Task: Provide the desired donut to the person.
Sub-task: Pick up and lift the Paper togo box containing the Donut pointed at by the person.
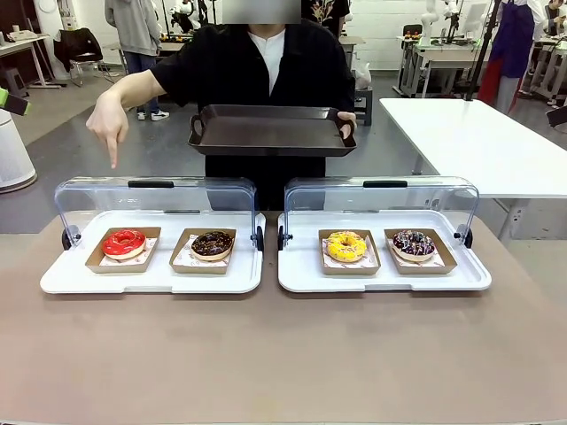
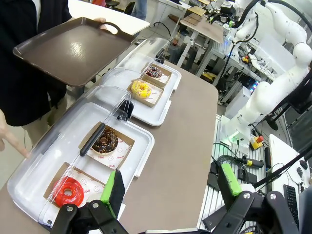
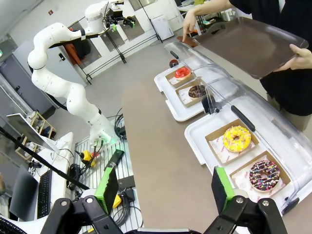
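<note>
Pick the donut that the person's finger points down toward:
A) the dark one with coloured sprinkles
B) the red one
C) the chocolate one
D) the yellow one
B: the person's hand points a finger straight down just behind the red donut, the leftmost of the four in the front view.

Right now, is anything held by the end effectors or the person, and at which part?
The left end effector and the right end effector are open and hold nothing. The person's hand holds the dark tray at its side handle.
</note>
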